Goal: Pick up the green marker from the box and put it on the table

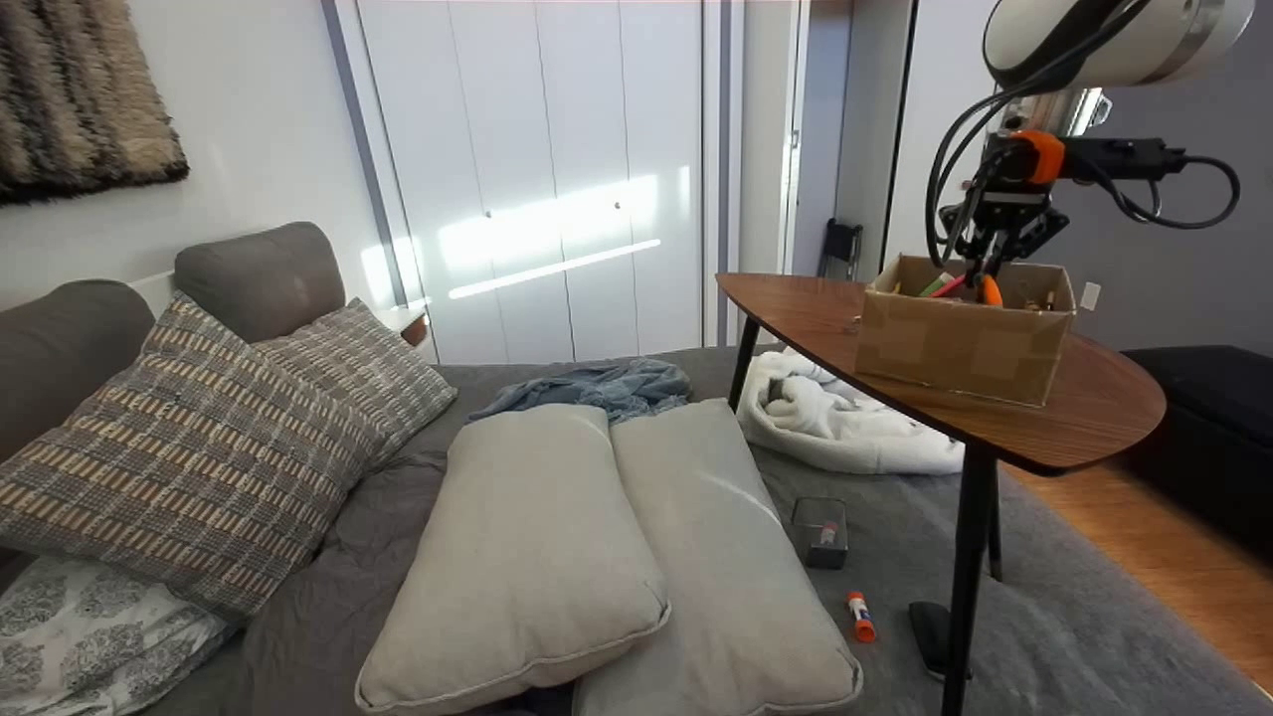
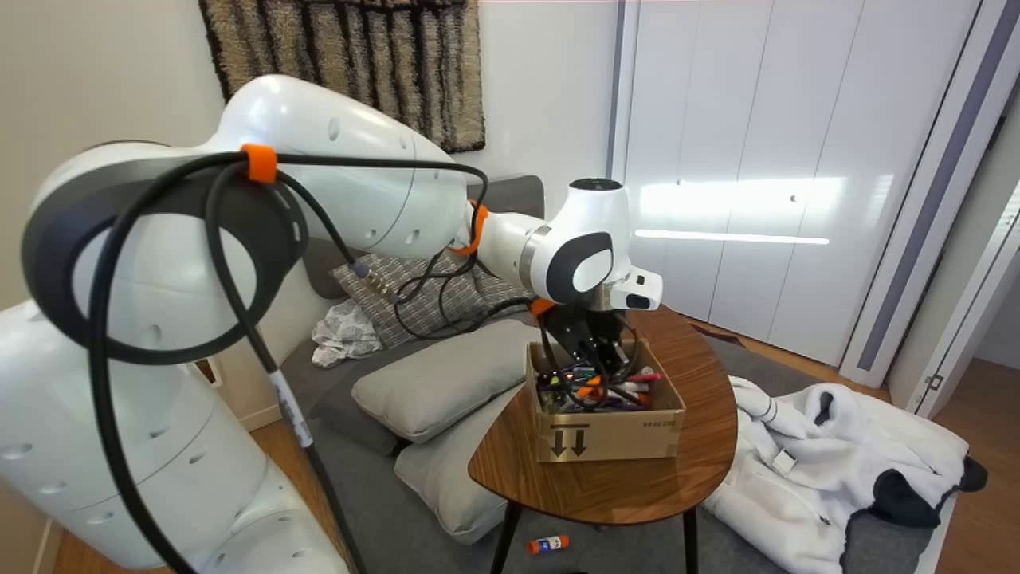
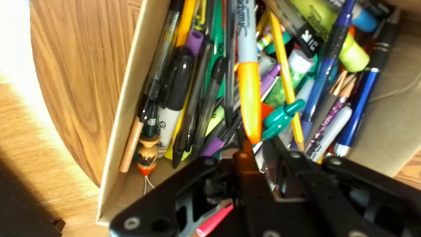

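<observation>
The brown cardboard box [image 1: 955, 348] stands on the reddish-brown table [image 1: 1109, 418] in both exterior views. It is packed with pens and markers. My gripper [image 1: 980, 278] points down into the box. In the wrist view its fingers [image 3: 259, 140] are a narrow gap apart. A teal-green capped marker [image 3: 279, 118] has its end at that gap, and an orange-capped marker [image 3: 249, 102] lies against a finger. A lime-green marker [image 3: 353, 54] lies farther off in the pile. I cannot tell which green one is meant, or whether the fingers grip anything.
The box walls [image 3: 123, 95] rise close around my gripper. Grey pillows [image 1: 527, 537], a glue stick [image 1: 861, 617], a dark mesh cup [image 1: 820, 532] and a white garment [image 2: 829, 454] lie on the bed below. Table shows around the box [image 2: 709, 414]. A pink pen [image 3: 215, 220] lies under the gripper linkage.
</observation>
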You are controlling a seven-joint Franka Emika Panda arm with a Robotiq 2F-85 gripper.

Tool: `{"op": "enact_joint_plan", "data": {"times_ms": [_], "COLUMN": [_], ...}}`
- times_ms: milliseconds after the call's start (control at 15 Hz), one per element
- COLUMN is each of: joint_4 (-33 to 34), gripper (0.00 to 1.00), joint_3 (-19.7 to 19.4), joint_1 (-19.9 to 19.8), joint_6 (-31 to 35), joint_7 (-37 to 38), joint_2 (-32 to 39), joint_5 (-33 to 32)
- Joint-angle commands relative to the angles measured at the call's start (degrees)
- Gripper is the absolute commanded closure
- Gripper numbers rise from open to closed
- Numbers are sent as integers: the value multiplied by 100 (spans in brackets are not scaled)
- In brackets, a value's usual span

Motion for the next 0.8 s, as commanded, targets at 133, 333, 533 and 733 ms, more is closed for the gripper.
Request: {"op": "enact_joint_plan", "data": {"times_ms": [133,333,533,733], "joint_4": [-76,-93,-108,-140], "gripper": [97,81,97,99], "joint_3": [-9,0,3,10], "joint_1": [14,16,33,43], "joint_6": [-101,-81,-69,-51], "joint_7": [-37,-43,-98,-131], "joint_2": [-117,-127,-108,-85], "joint_5": [-106,-132,-108,-89]}}
